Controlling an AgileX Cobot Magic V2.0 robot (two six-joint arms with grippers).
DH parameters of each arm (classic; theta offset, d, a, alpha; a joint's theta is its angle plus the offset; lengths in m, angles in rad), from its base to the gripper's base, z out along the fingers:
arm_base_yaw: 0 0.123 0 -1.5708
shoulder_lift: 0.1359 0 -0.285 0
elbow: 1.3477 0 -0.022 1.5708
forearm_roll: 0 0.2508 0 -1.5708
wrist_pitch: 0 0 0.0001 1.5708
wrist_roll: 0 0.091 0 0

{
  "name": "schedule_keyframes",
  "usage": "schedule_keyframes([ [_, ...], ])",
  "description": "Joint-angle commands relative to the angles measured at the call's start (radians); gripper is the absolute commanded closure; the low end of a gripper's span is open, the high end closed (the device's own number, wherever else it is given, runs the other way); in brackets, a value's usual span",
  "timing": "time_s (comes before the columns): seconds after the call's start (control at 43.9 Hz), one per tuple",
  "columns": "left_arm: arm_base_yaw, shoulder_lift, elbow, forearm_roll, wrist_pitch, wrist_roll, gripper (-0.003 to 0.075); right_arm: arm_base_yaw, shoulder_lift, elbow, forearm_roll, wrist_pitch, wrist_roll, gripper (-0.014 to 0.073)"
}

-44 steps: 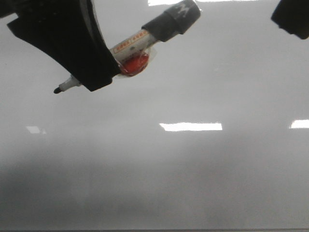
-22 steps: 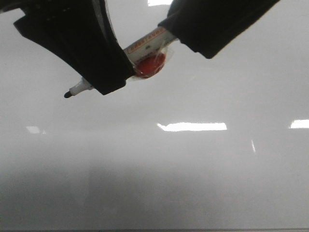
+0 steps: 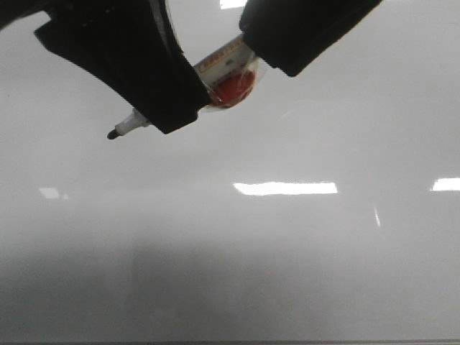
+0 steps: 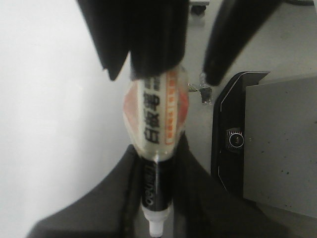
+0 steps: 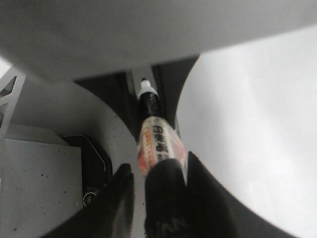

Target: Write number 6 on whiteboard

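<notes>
Front view: my left tool (image 3: 169, 100) is clamped on the marker (image 3: 223, 72) across the forward part of its barrel, with the bare black tip (image 3: 113, 134) projecting beyond my left fingers and pointing down toward the whiteboard (image 3: 287, 251). My right tool (image 3: 287, 50) covers the rear end of the same marker, just behind the red lump wrapped in clear plastic on its barrel; from this view I cannot tell whether the tip touches the board. The whiteboard lies below both tools and fills the view; no number 6 is visible on it, so I judge the writing not yet begun. Left wrist view: the marker (image 4: 156, 129) runs between my left fingers (image 4: 198, 198), label outward, white collar and nib end nearest the camera; the right tool (image 4: 148, 39) is at the far end. Right wrist view: my right fingers (image 5: 166, 193) are closed around the rear of the marker (image 5: 156, 139), and the nib end points away from them toward the left tool. Handling: the marker is light and rigid, with a smooth plastic-wrapped barrel that I judge to be slippery. Hold it at mid-barrel, close to the nib, to keep strokes controlled. The whiteboard is hard and glossy, so light pressure should suffice.
</notes>
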Motion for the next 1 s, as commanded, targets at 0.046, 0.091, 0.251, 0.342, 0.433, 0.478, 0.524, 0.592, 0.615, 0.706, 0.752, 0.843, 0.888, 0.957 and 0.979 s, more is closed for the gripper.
schedule_keyframes([
  [0.046, -0.008, -0.028, -0.034, -0.032, -0.053, -0.002, 0.074, 0.0, -0.019, -0.033, 0.044, -0.02, -0.011, 0.0496],
  [0.091, -0.008, -0.028, -0.034, -0.032, -0.055, -0.002, 0.0736, 0.0, -0.019, -0.033, 0.044, -0.017, -0.01, 0.0542],
  [0.251, -0.008, -0.028, -0.034, -0.032, -0.057, -0.002, 0.0529, 0.0, -0.019, -0.033, 0.044, -0.011, 0.005, 0.0666],
  [0.342, -0.008, -0.032, -0.038, -0.01, -0.065, -0.017, 0.0358, 0.0, -0.019, -0.033, 0.044, -0.012, 0.019, 0.066],
  [0.433, 0.003, -0.057, -0.045, 0.043, -0.061, -0.091, 0.0277, -0.008, -0.032, -0.037, 0.008, -0.009, 0.068, 0.066],
  [0.478, 0.015, -0.083, -0.045, 0.063, -0.049, -0.121, 0.0278, -0.021, -0.043, -0.046, -0.037, -0.001, 0.126, 0.066],
  [0.524, 0.039, -0.108, -0.045, 0.063, -0.038, -0.145, 0.0281, -0.033, -0.058, -0.061, -0.087, 0.013, 0.186, 0.066],
  [0.592, 0.085, -0.151, -0.045, 0.063, -0.023, -0.19, 0.0281, -0.06, -0.082, -0.094, -0.185, 0.051, 0.308, 0.066],
  [0.615, 0.1, -0.168, -0.045, 0.063, -0.017, -0.203, 0.0281, -0.071, -0.088, -0.105, -0.22, 0.065, 0.367, 0.066],
  [0.706, 0.189, -0.222, -0.045, 0.063, -0.015, -0.265, 0.0281, -0.12, -0.126, -0.149, -0.32, 0.119, 0.566, 0.066],
  [0.752, 0.23, -0.251, -0.045, 0.063, -0.015, -0.298, 0.0281, -0.156, -0.149, -0.149, -0.355, 0.121, 0.672, 0.066],
  [0.843, 0.324, -0.309, -0.036, 0.059, -0.017, -0.344, 0.0281, -0.235, -0.216, -0.073, -0.363, 0.053, 0.799, 0.066],
  [0.888, 0.358, -0.331, -0.036, 0.053, -0.017, -0.351, 0.0281, -0.26, -0.259, 0.008, -0.342, -0.089, 0.831, 0.066],
  [0.957, 0.392, -0.353, -0.036, 0.035, -0.029, -0.351, 0.0281, -0.268, -0.31, 0.13, -0.302, -0.289, 0.831, 0.066],
  [0.979, 0.401, -0.359, -0.036, 0.03, -0.042, -0.351, 0.0281, -0.268, -0.323, 0.17, -0.299, -0.354, 0.829, 0.066],
])
